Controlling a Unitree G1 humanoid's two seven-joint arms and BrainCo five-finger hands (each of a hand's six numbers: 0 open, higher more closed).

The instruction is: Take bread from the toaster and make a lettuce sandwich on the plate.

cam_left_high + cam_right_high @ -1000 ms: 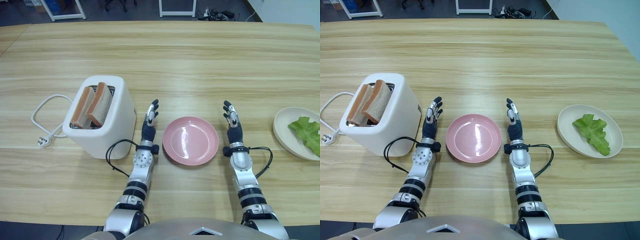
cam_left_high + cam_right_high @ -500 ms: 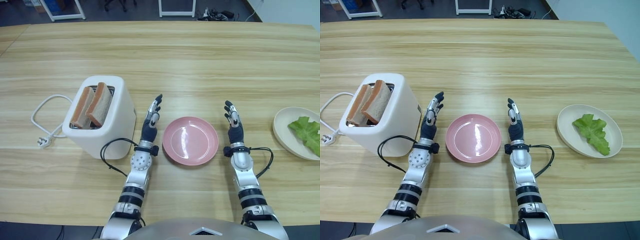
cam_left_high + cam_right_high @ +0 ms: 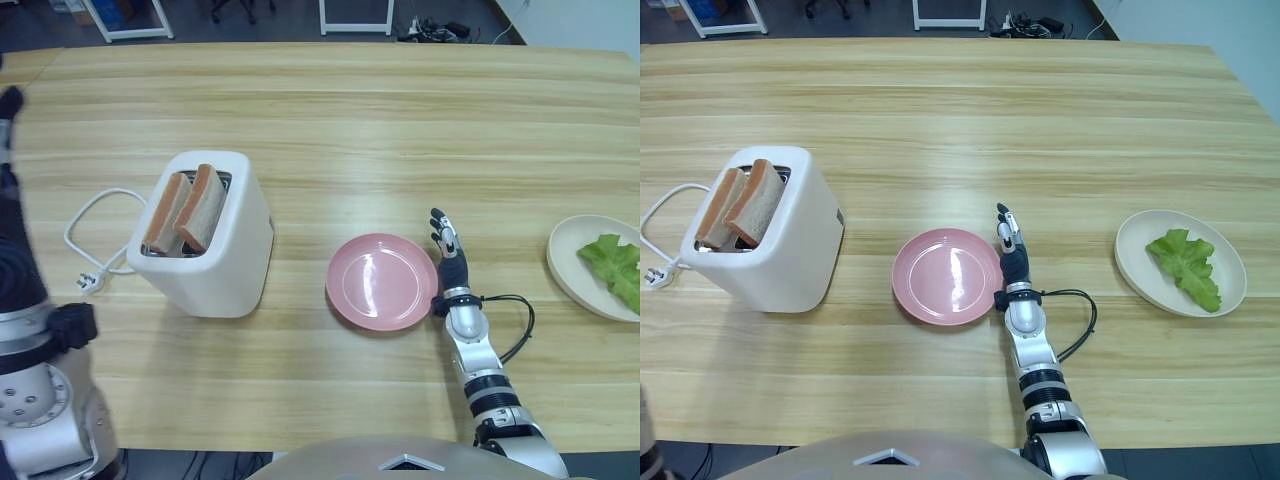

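pink plate [image 3: 947, 276], right hand [image 3: 1012, 262] at its rim, toaster [image 3: 770, 235] well apart

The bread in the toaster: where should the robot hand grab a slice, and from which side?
Probably the top part of the right-hand slice, which sticks up out of the toaster: come down from above and pinch its two flat faces, which point left and right. The rest sits down inside, out of reach.
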